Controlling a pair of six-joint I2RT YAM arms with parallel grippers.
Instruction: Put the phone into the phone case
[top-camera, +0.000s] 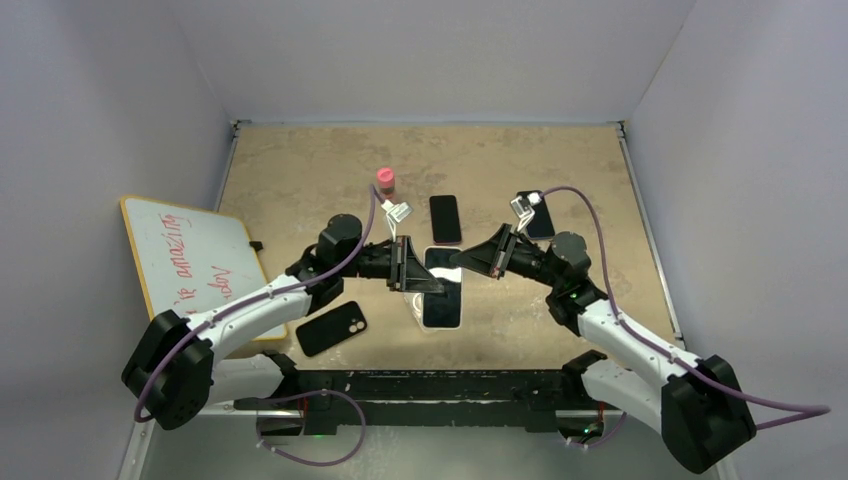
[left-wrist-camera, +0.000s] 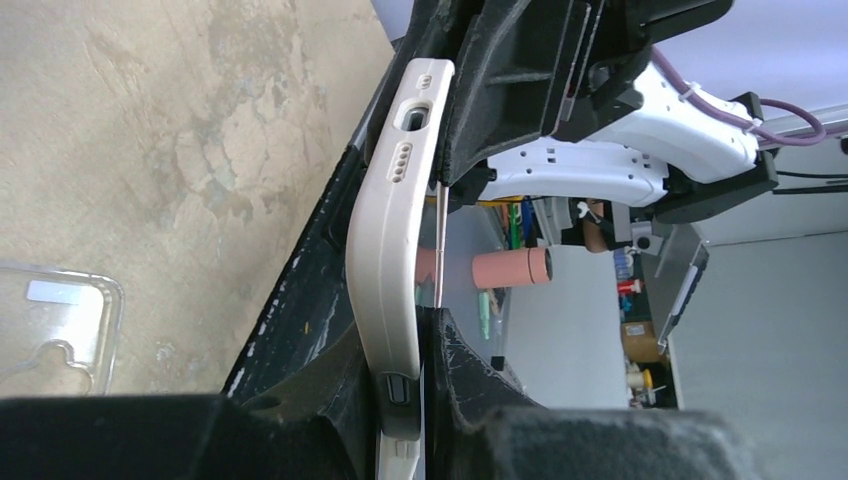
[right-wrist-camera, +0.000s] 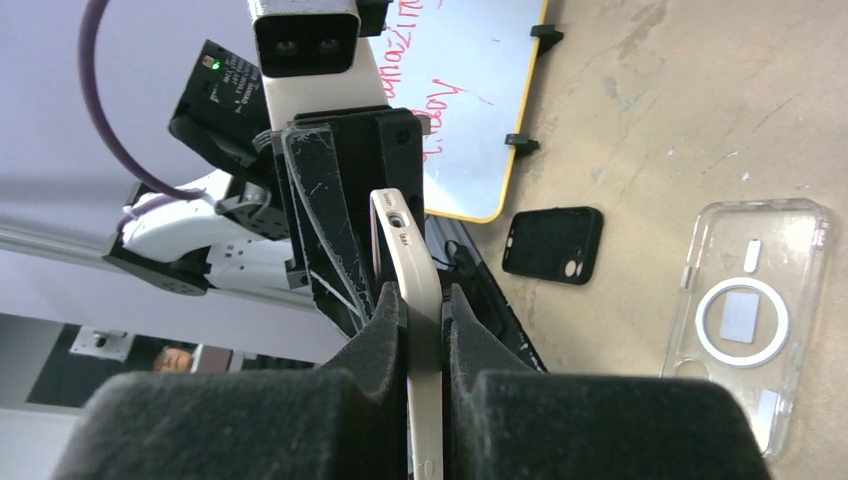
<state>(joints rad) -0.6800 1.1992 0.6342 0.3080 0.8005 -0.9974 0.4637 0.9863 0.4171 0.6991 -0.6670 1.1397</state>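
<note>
A phone (top-camera: 441, 300) in a white phone case (top-camera: 441, 326) is held above the middle of the table by both grippers. My left gripper (top-camera: 410, 268) is shut on one side of it and my right gripper (top-camera: 485, 258) on the opposite side. In the left wrist view the white case (left-wrist-camera: 385, 250) shows edge-on between my left gripper's (left-wrist-camera: 405, 340) fingers, and its side bows away from a thin edge (left-wrist-camera: 440, 240) beside it. In the right wrist view the case (right-wrist-camera: 415, 270) is clamped in my right gripper (right-wrist-camera: 420, 300).
A clear case (right-wrist-camera: 750, 320) lies on the table below, also in the left wrist view (left-wrist-camera: 50, 320). A black case (top-camera: 331, 328) lies front left. Two black phones (top-camera: 445, 218) (top-camera: 540, 215), a pink bottle (top-camera: 385, 178) and a whiteboard (top-camera: 190, 260) are around.
</note>
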